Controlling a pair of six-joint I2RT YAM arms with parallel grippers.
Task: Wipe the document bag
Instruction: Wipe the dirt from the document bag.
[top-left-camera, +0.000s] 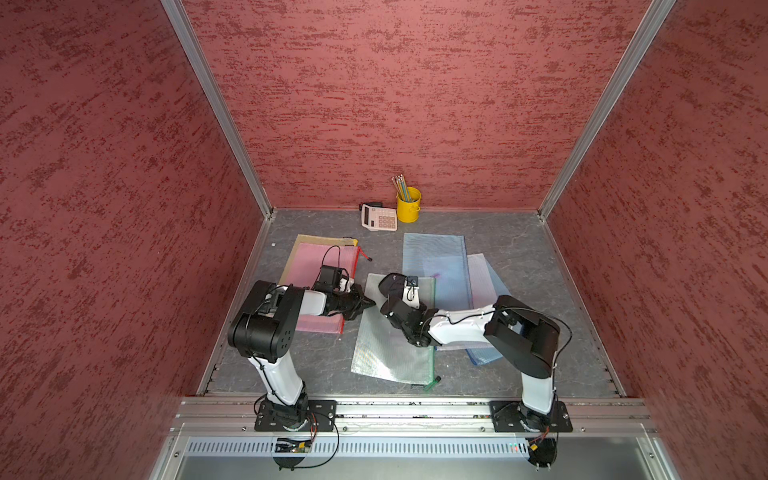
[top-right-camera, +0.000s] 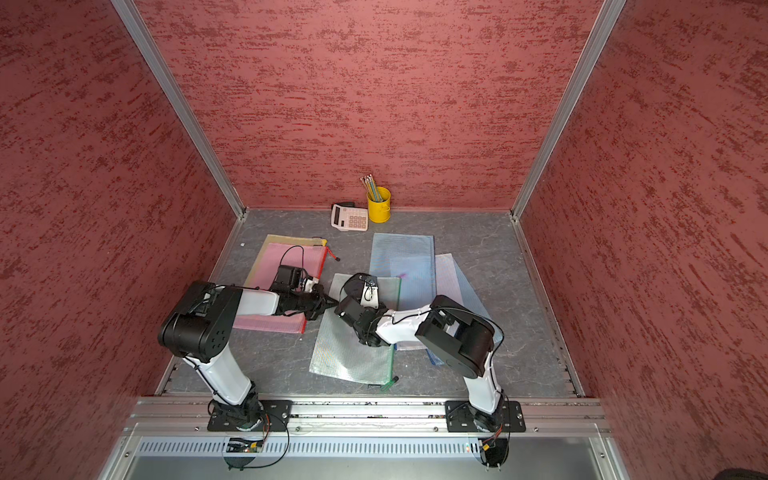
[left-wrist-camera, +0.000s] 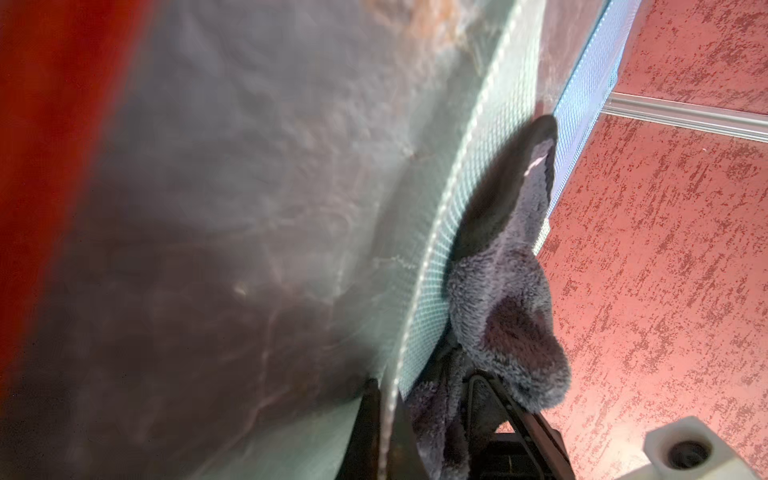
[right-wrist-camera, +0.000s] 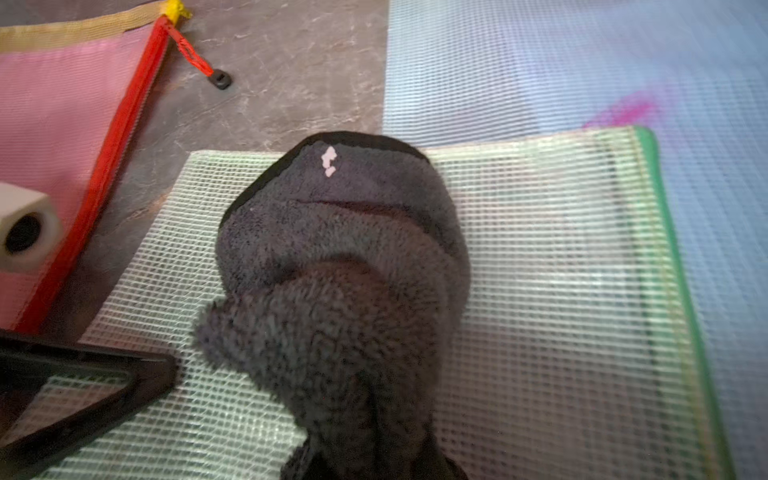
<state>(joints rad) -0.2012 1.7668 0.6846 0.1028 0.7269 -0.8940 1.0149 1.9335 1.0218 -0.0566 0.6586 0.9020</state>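
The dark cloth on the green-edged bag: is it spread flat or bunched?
Bunched: the dark cloth lies in thick rolled folds on the green-edged bag, covering only a small part of it.

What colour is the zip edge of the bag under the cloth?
Green; the zip edge shows best in the right wrist view.

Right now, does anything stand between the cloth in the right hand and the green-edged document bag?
Nothing visible. The grey cloth in the right hand lies directly on the green-edged document bag; the left hand grips its edge beside the cloth.
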